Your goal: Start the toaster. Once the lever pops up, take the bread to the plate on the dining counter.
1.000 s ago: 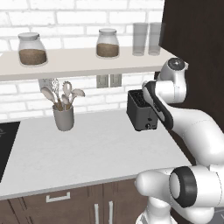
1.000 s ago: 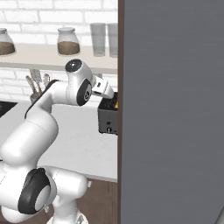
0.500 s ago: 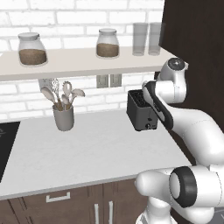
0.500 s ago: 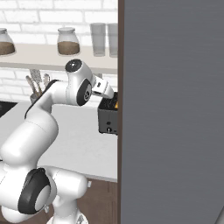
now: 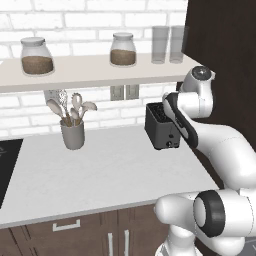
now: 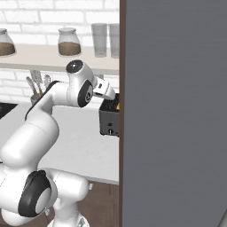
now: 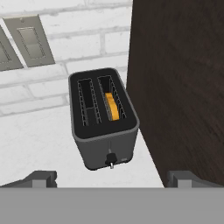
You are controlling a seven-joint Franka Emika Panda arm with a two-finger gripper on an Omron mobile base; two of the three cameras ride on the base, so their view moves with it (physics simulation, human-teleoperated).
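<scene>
The gripper (image 7: 112, 178) hovers above the toaster (image 7: 103, 118) with its jaws spread wide, holding and touching nothing. The toaster stands on the white surface (image 5: 100, 172) beside a dark cabinet wall (image 7: 183, 83), the bread (image 7: 112, 106) sunk in its right slot.

Nothing has shifted across the last second. The arm holds the same pose beside the toaster (image 5: 162, 126) as before, its hand hanging above the toaster's front end exactly where it hung a second ago, and the base views frame the same stretch of worktop (image 5: 100, 175), so the base has not driven either. The bread (image 7: 112, 106) (a yellow-orange edge showing in the slot nearer the dark cabinet side (image 7: 183, 83)) sits down inside the toaster, and no earlier hand view exists to compare it against.
</scene>
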